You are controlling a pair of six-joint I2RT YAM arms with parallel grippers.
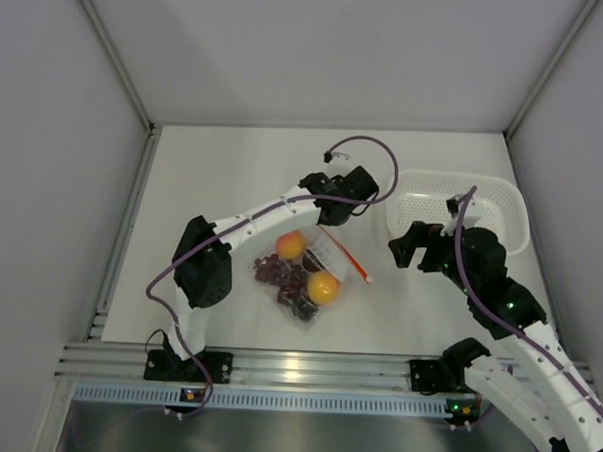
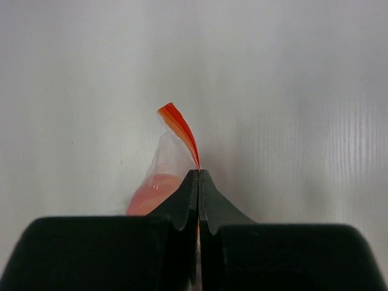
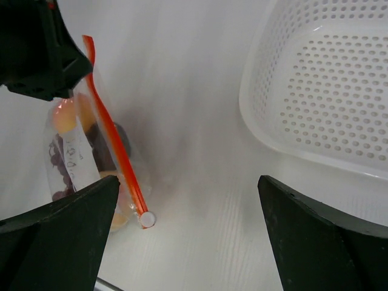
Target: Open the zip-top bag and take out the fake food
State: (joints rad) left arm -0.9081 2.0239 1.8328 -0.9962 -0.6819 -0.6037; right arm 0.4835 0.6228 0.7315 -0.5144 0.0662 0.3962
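White table [image 1: 234,173]. Left gripper [image 2: 199,176] clamps zip-top bag [image 1: 305,271] corner as anchor; right gripper [image 3: 188,182] gapes, likely poised for slider [image 3: 147,218].

Top external is looking steeply down from above and behind the arm bases, taking in the whole table [image 1: 214,172]. Left wrist is sitting very close, facing along its own fingers [image 2: 176,209] toward the table. Right wrist is hovering higher, looking down; it's sharing the zip-top bag [image 3: 79,163] and basket [image 3: 315,91] with the top view.
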